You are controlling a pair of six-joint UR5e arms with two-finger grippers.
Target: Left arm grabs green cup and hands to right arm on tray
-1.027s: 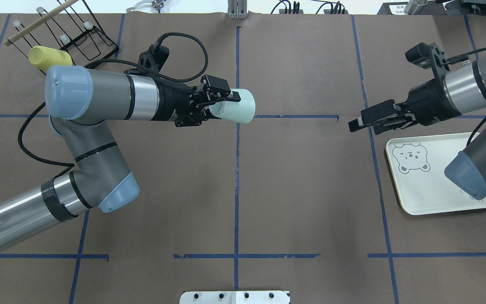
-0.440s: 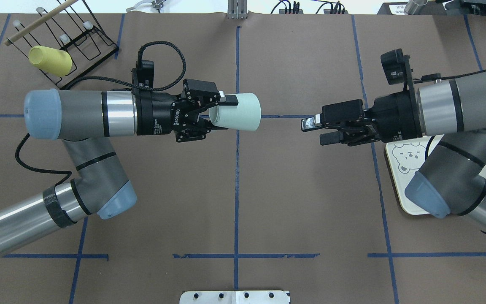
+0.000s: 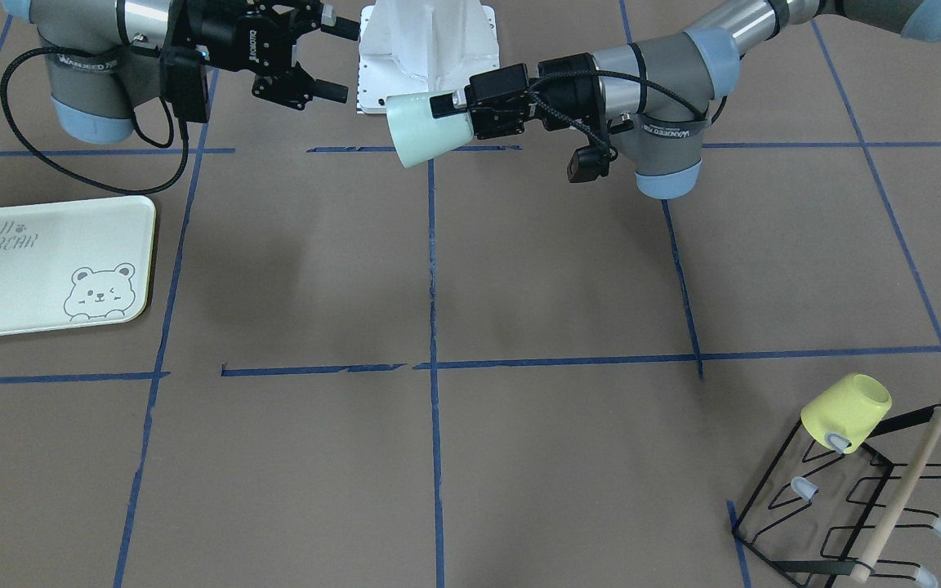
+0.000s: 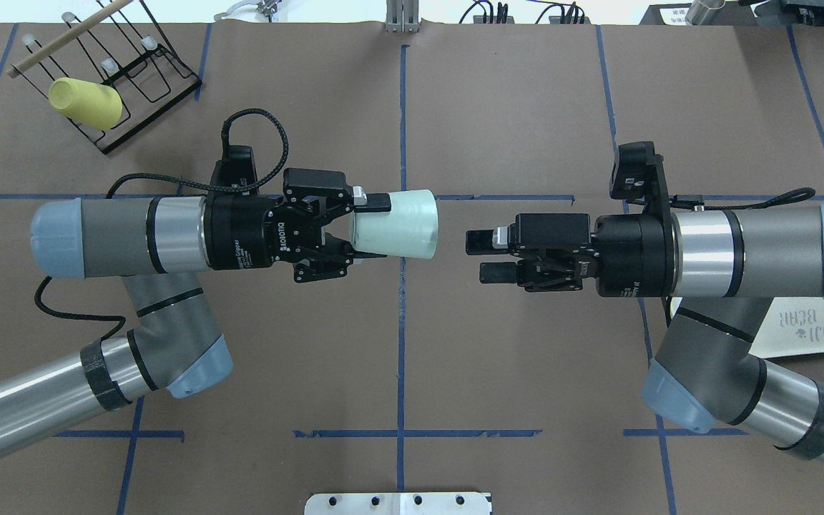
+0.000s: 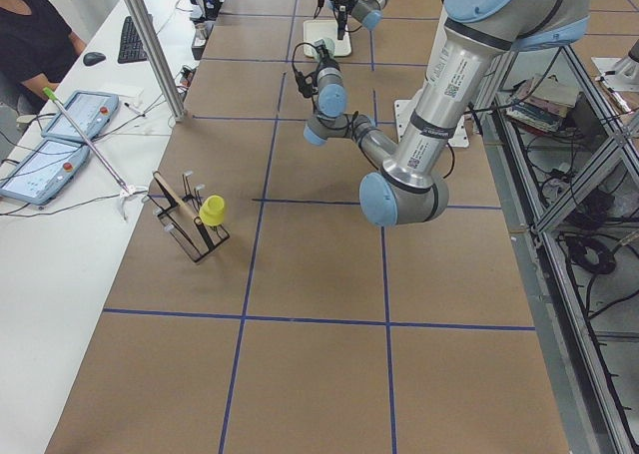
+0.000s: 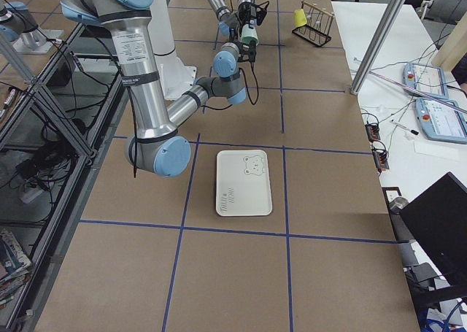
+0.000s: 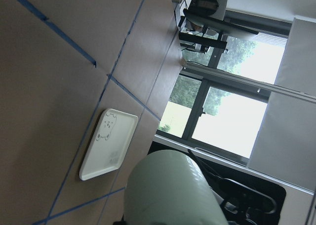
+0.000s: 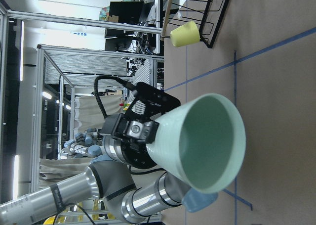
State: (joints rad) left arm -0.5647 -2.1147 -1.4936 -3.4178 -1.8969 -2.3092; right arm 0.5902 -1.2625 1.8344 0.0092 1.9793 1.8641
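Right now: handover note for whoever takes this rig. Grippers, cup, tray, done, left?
Left gripper: shut on the green cup, held sideways off the table, its mouth toward the right gripper.
Right gripper: open, holding nothing, lined up with the cup's mouth, with a gap between them.
Tray: on the table on the robot's right, nothing on it.
Done: cup picked up and presented.
Left: right gripper takes the cup, left gripper lets go, cup goes onto the tray.

yellow cup [image 4: 85, 103] on black wire rack [image 4: 133, 68], wooden stick [image 4: 69, 37]
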